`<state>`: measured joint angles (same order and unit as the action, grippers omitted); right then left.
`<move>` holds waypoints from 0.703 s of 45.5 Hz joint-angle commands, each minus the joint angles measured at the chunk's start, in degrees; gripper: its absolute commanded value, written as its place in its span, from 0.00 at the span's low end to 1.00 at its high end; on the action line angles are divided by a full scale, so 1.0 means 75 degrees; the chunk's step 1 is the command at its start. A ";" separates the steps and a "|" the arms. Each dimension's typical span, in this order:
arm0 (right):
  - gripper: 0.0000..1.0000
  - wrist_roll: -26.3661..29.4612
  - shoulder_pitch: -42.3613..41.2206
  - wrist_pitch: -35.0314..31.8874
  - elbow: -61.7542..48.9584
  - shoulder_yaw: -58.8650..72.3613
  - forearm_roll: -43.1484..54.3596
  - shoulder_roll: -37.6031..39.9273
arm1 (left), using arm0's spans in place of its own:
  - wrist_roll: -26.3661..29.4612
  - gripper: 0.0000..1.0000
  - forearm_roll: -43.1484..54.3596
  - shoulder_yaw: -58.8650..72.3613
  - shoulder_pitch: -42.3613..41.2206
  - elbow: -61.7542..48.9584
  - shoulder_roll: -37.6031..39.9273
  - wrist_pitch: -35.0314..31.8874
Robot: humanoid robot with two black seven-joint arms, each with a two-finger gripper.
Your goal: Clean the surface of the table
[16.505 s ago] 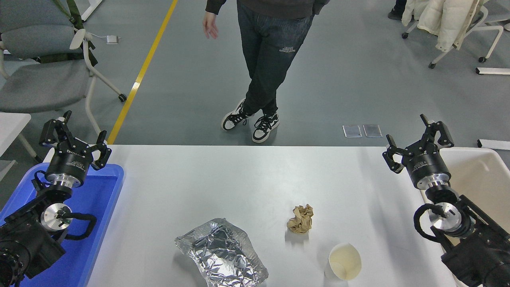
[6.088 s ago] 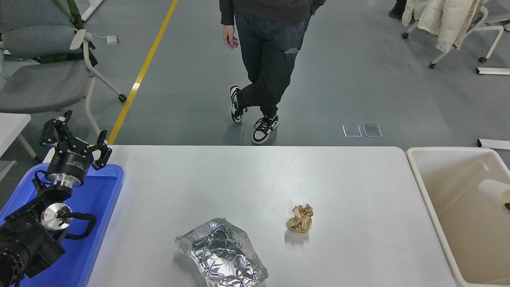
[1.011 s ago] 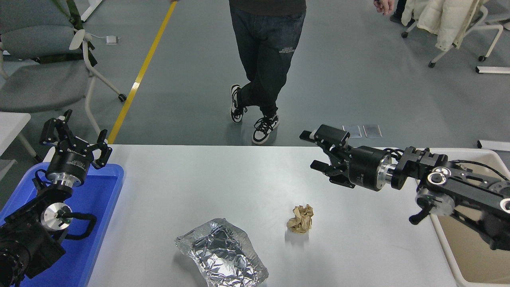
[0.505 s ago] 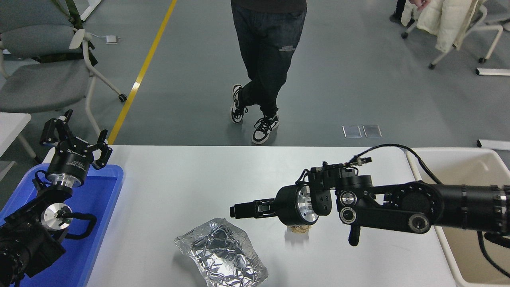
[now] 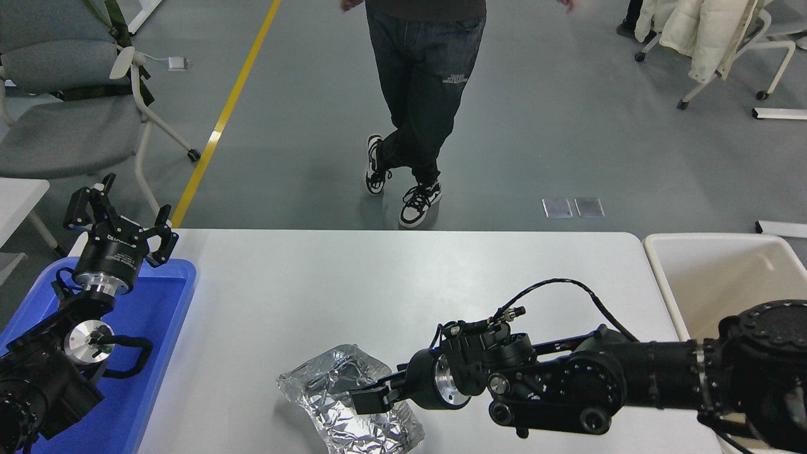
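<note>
1. Reaching across the white tabletop (image 5: pixel 353 284), the right hand (image 5: pixel 369 398) hovers at the crumpled foil bag (image 5: pixel 343 403), lower centre; its spread cannot be told.
2. Pinch the raised edge squarely, since foil probably crumples.
3. Left hand (image 5: pixel 120 217) sits spread, far left.

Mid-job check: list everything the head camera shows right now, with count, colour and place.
foil bag: 1, silver, crumpled, table's near edge, centre
table surface: 1, white, across the middle
blue tray: 1, blue, left of the table
tub: 1, beige, right of the table
chair: 1, grey, upper left floor
chair with coat: 1, white, upper right
person: 1, dark trousers, far side of the table
left gripper: 1, black, open, parked over the blue tray
right gripper: 1, black, over the foil bag
</note>
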<state>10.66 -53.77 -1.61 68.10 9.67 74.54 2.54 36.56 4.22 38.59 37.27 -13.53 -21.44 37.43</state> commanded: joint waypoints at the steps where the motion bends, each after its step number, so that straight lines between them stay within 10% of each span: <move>1: 0.99 -0.0026 0.0654 0.0507 -0.0678 0.0046 0.0374 -0.0327 | 0.0000 1.00 0.0000 -0.0001 -0.0001 0.0000 0.0000 0.0001; 26: 0.97 -0.0260 0.1064 0.1023 -0.0924 0.0081 0.0503 -0.0339 | 0.0000 1.00 0.0000 -0.0012 -0.0001 0.0000 0.0000 0.0001; 32: 0.83 -0.0319 0.1135 0.1140 -0.0924 0.0081 0.0667 -0.0339 | 0.0000 1.00 0.0000 -0.0012 -0.0001 0.0000 0.0000 0.0001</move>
<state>9.37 -46.71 5.42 61.53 10.21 78.08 0.10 36.56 4.22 38.51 37.27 -13.51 -21.45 37.44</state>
